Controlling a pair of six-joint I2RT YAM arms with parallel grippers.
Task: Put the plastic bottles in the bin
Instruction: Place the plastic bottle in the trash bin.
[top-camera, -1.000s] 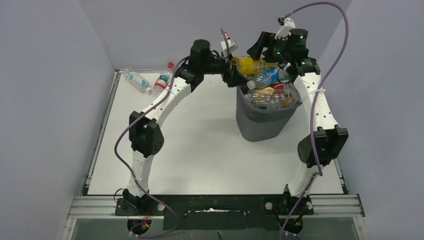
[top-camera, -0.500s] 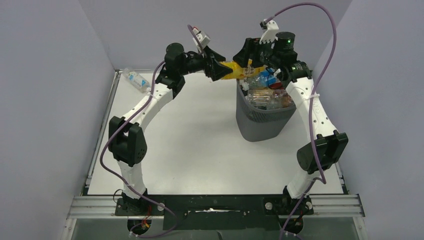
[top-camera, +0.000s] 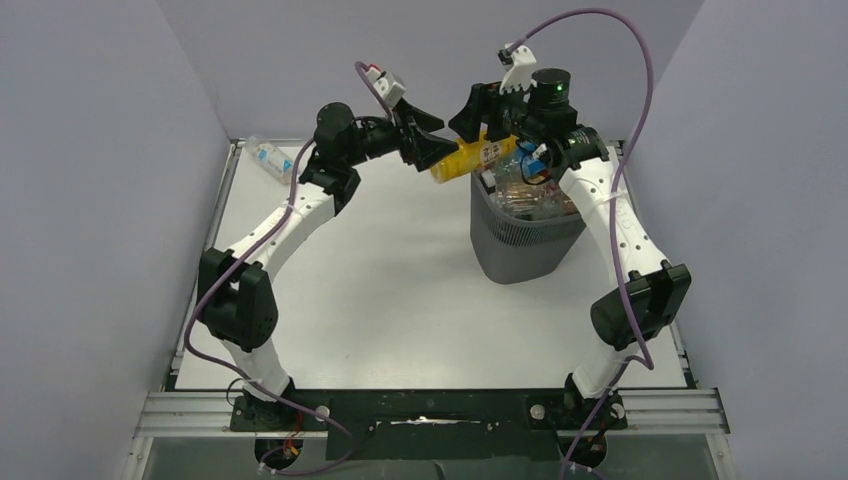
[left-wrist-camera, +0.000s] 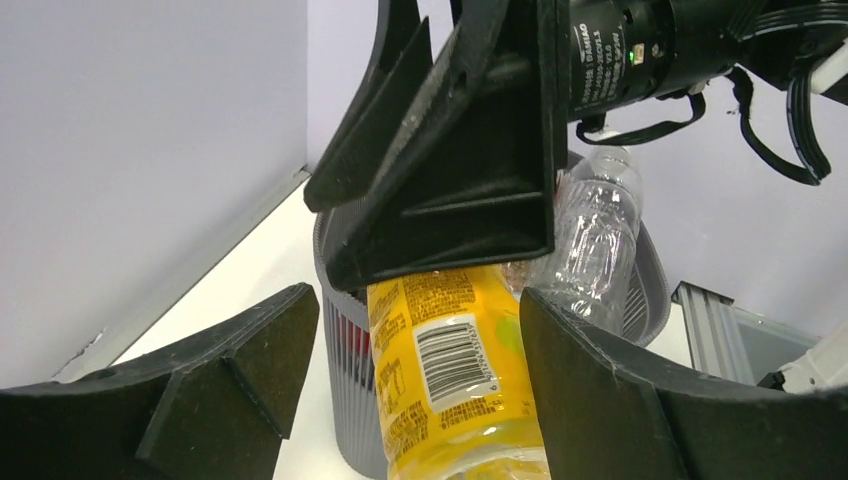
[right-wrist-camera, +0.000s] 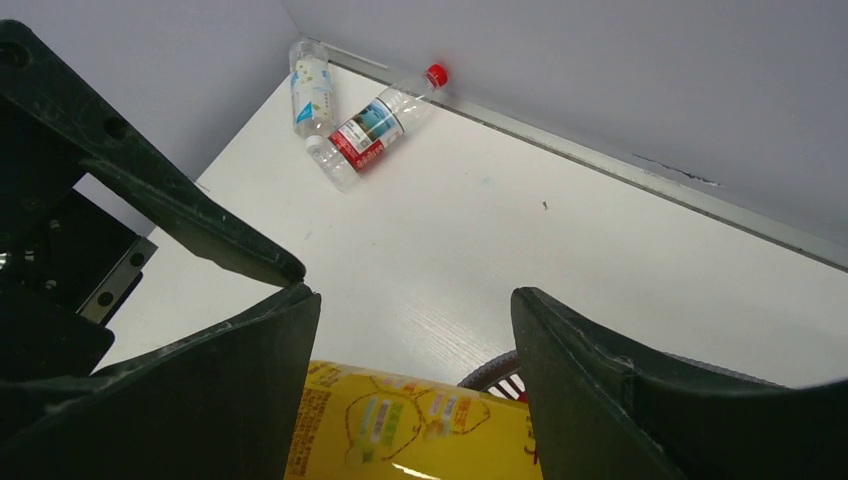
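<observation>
A yellow bottle (top-camera: 470, 158) hangs tilted over the left rim of the bin (top-camera: 525, 245), its lower end sticking out to the left. My right gripper (top-camera: 480, 118) is part open around it from above; in the right wrist view the yellow bottle (right-wrist-camera: 420, 430) fills the space between the fingers. My left gripper (top-camera: 428, 150) stands open around the lower end of the yellow bottle (left-wrist-camera: 450, 380), which lies against the right finger with a gap at the left one. The bin is heaped with plastic bottles (top-camera: 535, 195). Two more lie at the far left: a red-labelled bottle (right-wrist-camera: 375, 130) and a white-labelled bottle (right-wrist-camera: 312, 85).
A clear crumpled bottle (left-wrist-camera: 595, 240) sticks up from the heap in the bin beside the yellow one. In the top view my left arm covers the red-labelled bottle, and only the white-labelled bottle (top-camera: 268, 157) shows by the back-left wall. Walls stand close on three sides.
Both grippers and the yellow bottle have moved left, from above the bin to over its left rim. The left arm has swung left and now hides the red-capped bottle.
</observation>
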